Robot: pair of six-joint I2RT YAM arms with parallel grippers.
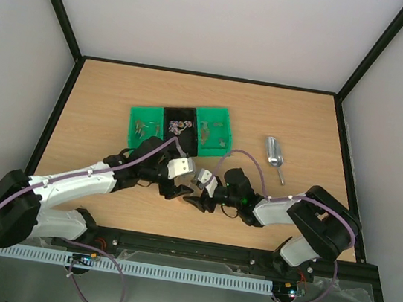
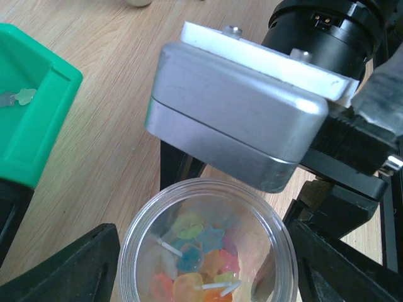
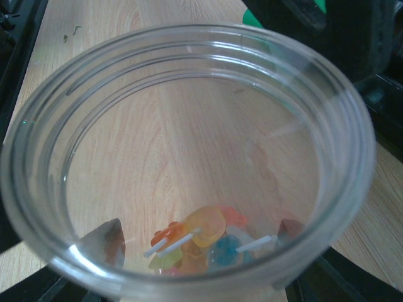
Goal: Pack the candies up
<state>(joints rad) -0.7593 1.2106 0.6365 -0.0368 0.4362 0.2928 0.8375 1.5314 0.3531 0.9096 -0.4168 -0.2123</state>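
Left wrist view: candies [image 2: 195,261] lie at the bottom of a clear jar [image 2: 145,217]. The right gripper [image 3: 198,236] pinches the jar's sides, while the left gripper [image 2: 204,251] straddles it with jaws spread, contact unclear. More candies sit in the green tray [image 1: 140,117] just behind. The table [image 1: 103,100] shows wide wood either side, with the scoop [image 1: 273,152] apart to the right.

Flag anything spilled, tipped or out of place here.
Nothing stands out. The candies sit inside the clear jar and the green tray; none show loose on the table. The metal scoop lies flat, right of the tray.

Candies [image 2: 196,261] lie inside the clear jar [image 2: 208,184]
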